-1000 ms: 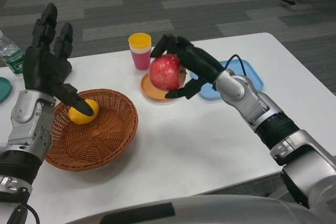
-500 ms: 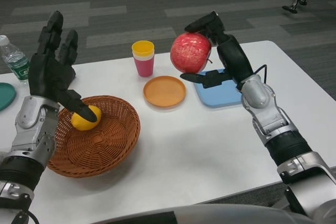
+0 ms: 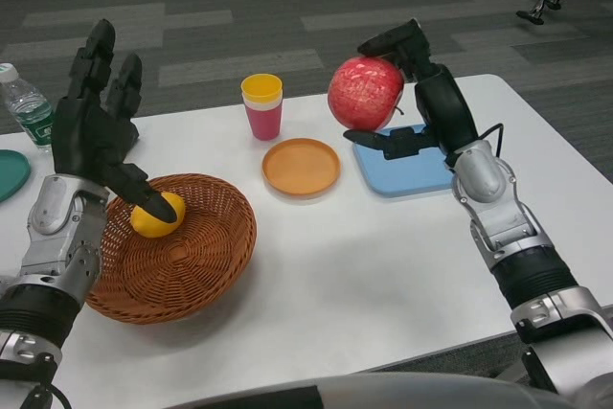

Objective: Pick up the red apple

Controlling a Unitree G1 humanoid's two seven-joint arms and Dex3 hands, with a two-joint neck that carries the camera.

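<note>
Above the blue tray [image 3: 414, 175], right hand [image 3: 421, 93] grasps the round speckled red apple [image 3: 365, 93], fingers [image 3: 391, 40] over top, thumb under, clear of the counter [image 3: 364, 265]. Left hand [image 3: 94, 126] spread, released, over woven wicker basket [image 3: 187, 261].

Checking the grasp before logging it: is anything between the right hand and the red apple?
Nothing visible. The right hand holds the red apple directly, lifted above the blue tray and clear of the orange plate.

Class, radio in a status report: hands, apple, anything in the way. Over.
Right hand grips red apple, lifted above blue tray. Left hand open over wicker basket. Nothing in the way.
</note>
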